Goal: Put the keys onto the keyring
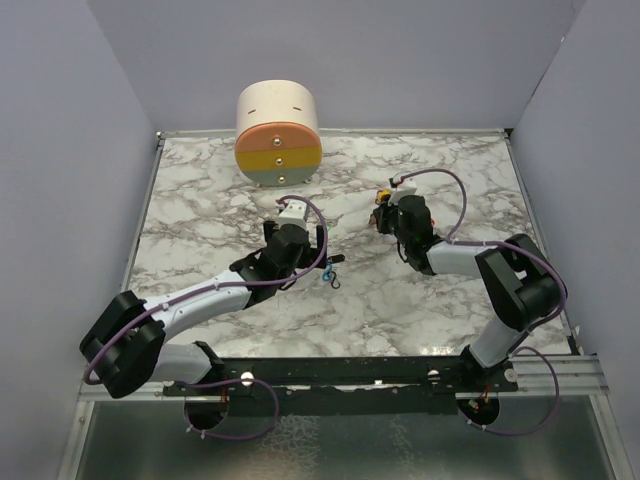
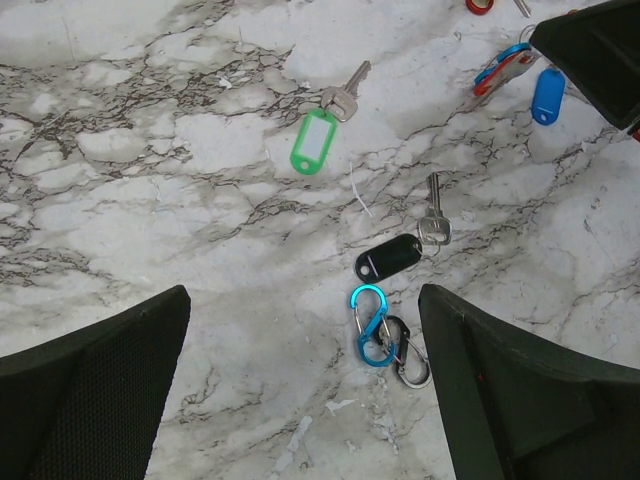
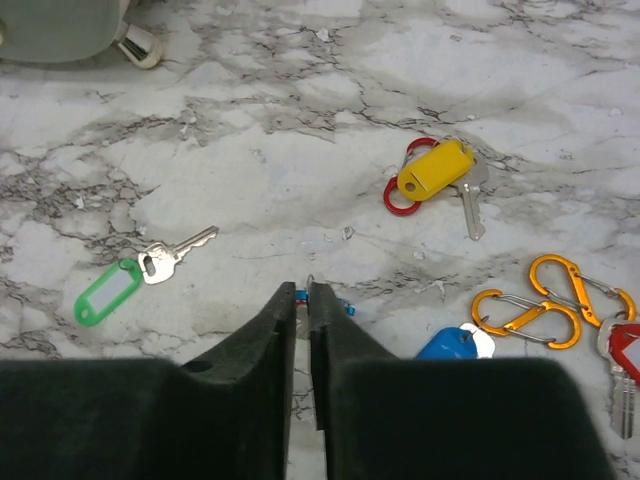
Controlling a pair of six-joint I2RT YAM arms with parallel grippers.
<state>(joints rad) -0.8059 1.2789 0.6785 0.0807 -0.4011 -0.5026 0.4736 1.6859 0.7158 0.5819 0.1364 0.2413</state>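
Overhead, keys [image 1: 331, 272] lie mid-worktop [image 1: 200, 220] between the arms; at the left wrist, wide-apart left jaws straddle the black key [image 2: 390, 255] and blue clip [image 2: 372, 325], and could scatter them descending; at the right wrist, right jaws nipped together beside the blue key [image 3: 440, 347] could fumble something so thin.

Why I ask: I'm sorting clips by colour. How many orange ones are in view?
2. In the right wrist view, one orange clip lies beside the blue tag; the other sits just beyond it, near the red tag. More may be hidden under the arms.
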